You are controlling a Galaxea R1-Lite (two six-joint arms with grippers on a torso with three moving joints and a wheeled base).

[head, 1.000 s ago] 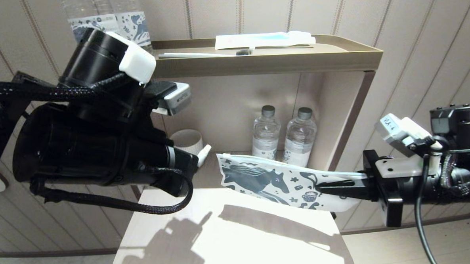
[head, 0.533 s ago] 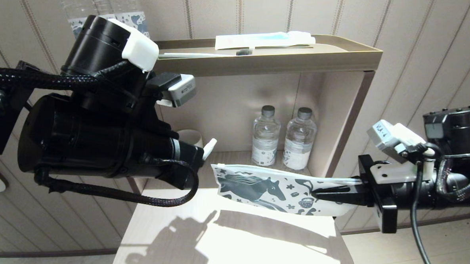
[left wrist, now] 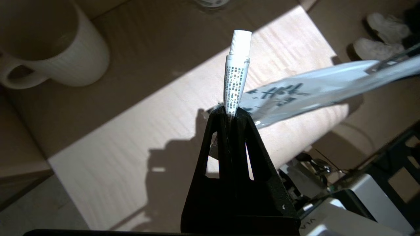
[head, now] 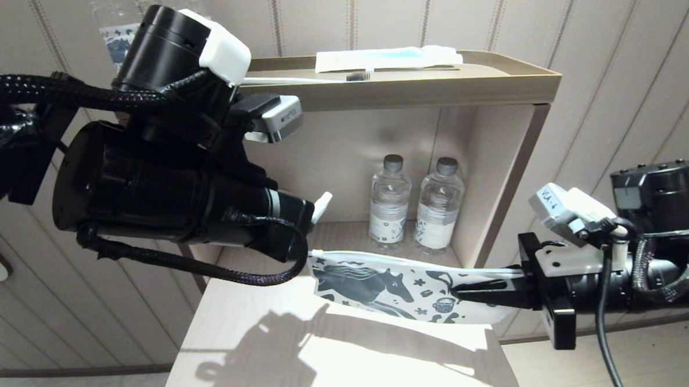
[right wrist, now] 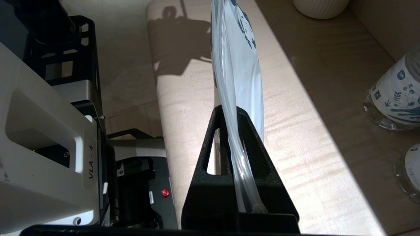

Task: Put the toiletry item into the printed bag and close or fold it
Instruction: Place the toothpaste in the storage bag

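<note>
My right gripper (head: 459,290) (right wrist: 231,111) is shut on the right end of the printed bag (head: 383,279), a white pouch with a dark horse. It holds the pouch level and on edge above the table. My left gripper (left wrist: 231,111) is shut on a small white tube (left wrist: 237,68) with fine print and a white cap. The cap (head: 322,206) pokes out past the left arm, just above the bag's left end (left wrist: 315,88). Tube and bag are close, and I cannot tell whether they touch. No white comb is in view.
A light wooden table (head: 328,357) lies below both grippers. Behind it an open shelf holds two water bottles (head: 389,200) and a white mug (left wrist: 49,42). The tray on top (head: 491,82) carries a toothbrush (head: 299,79) and a white-and-blue packet (head: 388,58).
The left arm has moved right and up with the tube. The right gripper has carried the bag left and slightly down, bringing its left end under the tube.
</note>
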